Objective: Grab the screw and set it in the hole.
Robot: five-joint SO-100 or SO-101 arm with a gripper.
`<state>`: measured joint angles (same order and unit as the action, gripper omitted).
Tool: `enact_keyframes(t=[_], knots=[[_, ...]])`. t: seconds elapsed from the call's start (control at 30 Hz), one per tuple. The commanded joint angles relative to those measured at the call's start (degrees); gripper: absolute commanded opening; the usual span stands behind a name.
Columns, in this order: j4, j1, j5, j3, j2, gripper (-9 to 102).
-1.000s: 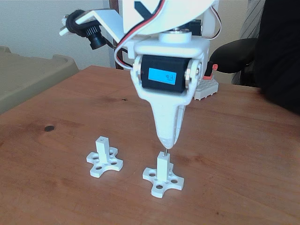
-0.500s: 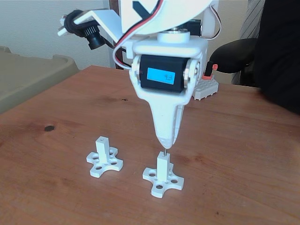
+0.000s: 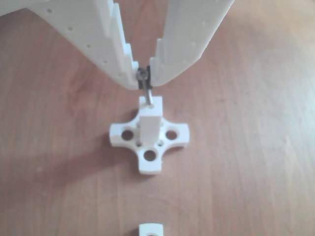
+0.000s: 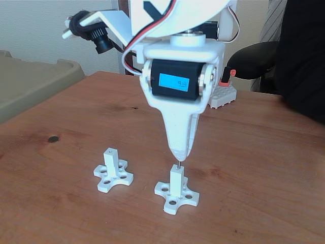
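One screw (image 3: 144, 87) was what your hand (image 3: 143, 78) held, pinched by its head between the two white fingertips (image 3: 127, 73), which stood close together around it. In the other view the thin shank hung down from the tips, slightly tilted, and its lower end met the top face of the white post (image 3: 149, 125) right at the hole (image 3: 148, 103); how far it had entered you could not tell from that view. In the fixed view the screw (image 4: 179, 163) showed as a short dark line between the pointed end of your hand (image 4: 179, 154) and the top of the post (image 4: 175, 180), the hand standing straight above the post and pointing down.

That post rose from a white cross-shaped base (image 4: 176, 195) with round holes in its arms, and the base sat flat on the reddish wooden surface (image 4: 264, 168). In the fixed view a second post on a like base (image 4: 112, 173) stood to its left, well apart and with nothing in its top. Above the fingers you had a black motor with a blue lit label (image 4: 175, 80), and a small black camera (image 4: 99, 36) stuck out on a white bracket at upper left. Farther back on the surface lay a grey studded block (image 4: 224, 95), with a dark chair (image 4: 254, 58) behind the edge.
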<state>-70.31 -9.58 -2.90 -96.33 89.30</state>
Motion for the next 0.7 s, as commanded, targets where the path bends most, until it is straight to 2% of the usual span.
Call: enact_keyframes(t=[0.0, 0.67], knots=[[1.3, 1.1, 0.9, 0.9, 1.3, -4], [0.9, 0.3, 0.6, 0.7, 1.3, -4]])
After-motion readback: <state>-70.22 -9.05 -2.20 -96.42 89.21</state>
